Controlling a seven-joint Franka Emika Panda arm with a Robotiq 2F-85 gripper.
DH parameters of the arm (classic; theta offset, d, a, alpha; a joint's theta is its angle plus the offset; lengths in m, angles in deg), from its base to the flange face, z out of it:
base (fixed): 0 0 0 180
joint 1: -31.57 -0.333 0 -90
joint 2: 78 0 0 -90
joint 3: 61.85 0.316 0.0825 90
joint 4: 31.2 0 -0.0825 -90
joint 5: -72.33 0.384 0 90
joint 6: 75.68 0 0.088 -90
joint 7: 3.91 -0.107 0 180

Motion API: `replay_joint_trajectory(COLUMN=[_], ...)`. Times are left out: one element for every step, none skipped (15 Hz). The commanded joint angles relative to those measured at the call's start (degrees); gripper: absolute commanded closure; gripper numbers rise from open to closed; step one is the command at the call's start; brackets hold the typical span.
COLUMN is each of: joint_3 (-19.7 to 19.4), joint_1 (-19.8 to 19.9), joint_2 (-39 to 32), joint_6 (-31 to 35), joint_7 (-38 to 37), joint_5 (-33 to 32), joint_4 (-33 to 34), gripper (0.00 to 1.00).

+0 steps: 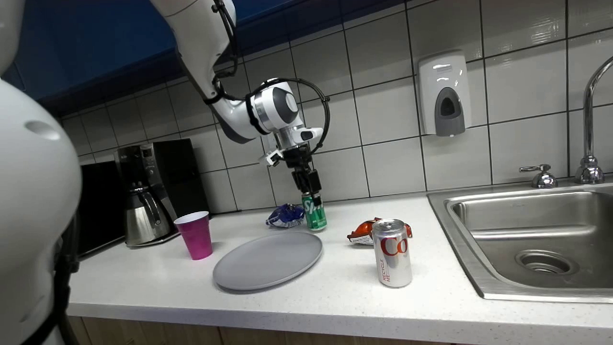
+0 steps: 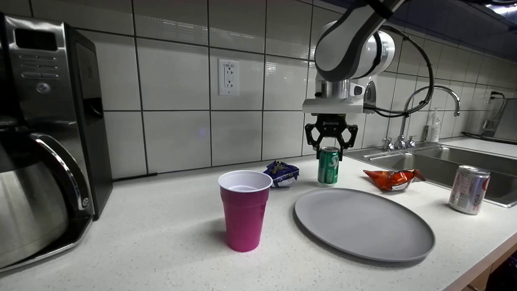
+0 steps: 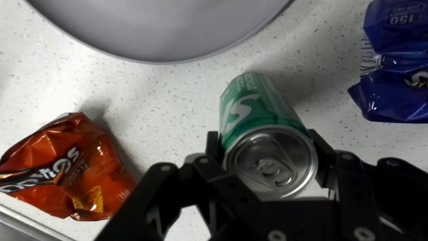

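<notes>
Can (image 3: 264, 134) in jaws, plate edge (image 3: 160, 60) near

The rounded white arm (image 1: 201, 33) has grey trim (image 1: 288, 115), black cable (image 2: 430, 74) and black gripper (image 2: 329, 155).

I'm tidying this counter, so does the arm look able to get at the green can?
Likely yes: the gripper straddles the green can, its fingers seemingly against both sides, nothing else between them.

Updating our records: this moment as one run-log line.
Fingers: closed on green can; can: upright; nearby: gray plate, blue bag, orange bag
</notes>
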Motion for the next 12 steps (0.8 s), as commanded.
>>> replay_joint_trajectory(joint_3=[-0.19, -0.07, 0.03, 0.15, 0.25, 0.43, 0.64, 0.88, 1.11, 1.40, 1.64, 1.88], joint_1=[-1.31, -1.66, -1.96, -2.40, -2.83, -3.23, -3.62, -4.06, -4.37, -4.83, -5.23, -5.67], joint_2=[4.55, 5.00, 5.46, 5.94, 6.37, 6.73, 7.02, 7.27, 7.48, 7.70, 7.88, 7.94], joint_6=[1.38, 1.55, 1.81, 1.89, 1.92, 1.88, 1.84, 1.76, 1.84, 1.67, 1.66, 1.68], joint_7=[-0.89, -1.13, -1.30, -1.63, -1.94, -2.17, -2.48, -2.90, -3.16, -3.63, -4.08, -4.69], joint_5=[-1.03, -1.16, -1.31, -1.54, -1.89, -2.12, -2.32, -2.46, -2.55, -2.71, -2.85, -2.99], joint_4=[-3.91, -4.40, -4.90, -5.36, -5.79, -6.15, -6.52, -6.80, -7.12, -7.32, -7.61, -7.79], gripper=[0.62, 0.62, 0.62, 0.62, 0.62, 0.62, 0.62, 0.62, 0.62, 0.62, 0.62, 0.62])
